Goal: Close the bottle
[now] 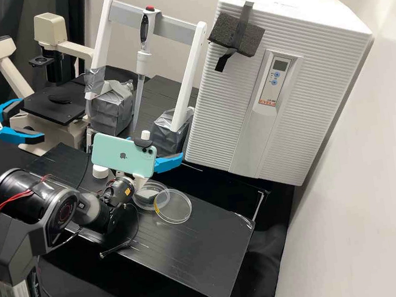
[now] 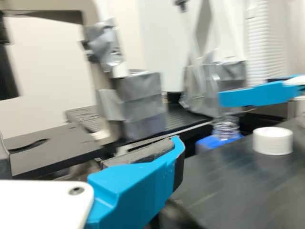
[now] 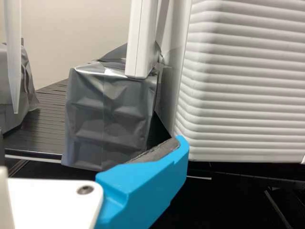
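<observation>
**Bottle** (image 2: 225, 128): clear, its threaded neck uncapped, is seen on the black bench (image 1: 196, 246) near the right gripper (image 2: 209, 120). This gripper is held wide, and contact cannot be told. The white cap (image 2: 272, 140) lies near the bottle, apart from it. The left gripper (image 1: 31, 118) is spread wide and empty beside the microscope (image 1: 50, 99).

**Handling:** the bottle is judged light, thin-walled and easily tipped. It is best steadied at the body and the cap taken by its rim.

**Views:** neck and threads are given by the left wrist view; cap position and left gripper spread are given by the high view.
</observation>
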### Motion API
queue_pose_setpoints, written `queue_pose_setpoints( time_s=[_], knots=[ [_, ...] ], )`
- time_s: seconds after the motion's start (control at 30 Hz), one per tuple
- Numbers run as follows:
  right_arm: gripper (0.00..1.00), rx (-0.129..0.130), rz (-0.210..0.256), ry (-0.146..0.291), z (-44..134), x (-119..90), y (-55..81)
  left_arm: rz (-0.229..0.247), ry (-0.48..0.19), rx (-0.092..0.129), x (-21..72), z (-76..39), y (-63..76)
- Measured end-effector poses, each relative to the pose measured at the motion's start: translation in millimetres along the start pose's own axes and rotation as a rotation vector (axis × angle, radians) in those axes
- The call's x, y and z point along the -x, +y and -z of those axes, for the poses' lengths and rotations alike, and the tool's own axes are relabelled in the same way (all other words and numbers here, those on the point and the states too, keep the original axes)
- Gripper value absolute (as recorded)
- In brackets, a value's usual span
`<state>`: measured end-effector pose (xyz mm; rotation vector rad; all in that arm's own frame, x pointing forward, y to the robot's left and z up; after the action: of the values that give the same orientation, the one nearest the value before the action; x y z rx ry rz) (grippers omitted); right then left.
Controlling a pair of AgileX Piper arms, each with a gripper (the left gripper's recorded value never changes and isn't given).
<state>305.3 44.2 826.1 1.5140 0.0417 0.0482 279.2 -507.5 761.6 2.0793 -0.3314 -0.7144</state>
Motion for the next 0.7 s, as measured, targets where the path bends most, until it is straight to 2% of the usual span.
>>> queue_pose_setpoints(
  time_s=[0.23, 0.4, 0.57, 0.7],
  knots=[
    [1.00, 0.000, 0.000, 0.000, 0.0, 0.0, 0.0, 0.028, -0.094, 0.023, -9.3, -23.9, -10.8],
    [1.00, 0.000, 0.000, 0.000, 0.0, 0.0, 0.0, 0.040, -0.144, 0.029, -15.0, -36.9, -15.0],
    [1.00, 0.000, 0.000, 0.000, 0.0, 0.0, 0.0, 0.049, -0.164, 0.022, -16.5, -42.5, -18.1],
    [1.00, 0.000, 0.000, 0.000, 0.0, 0.0, 0.0, 0.055, -0.163, -0.001, -16.9, -42.6, -19.8]
  ],
)
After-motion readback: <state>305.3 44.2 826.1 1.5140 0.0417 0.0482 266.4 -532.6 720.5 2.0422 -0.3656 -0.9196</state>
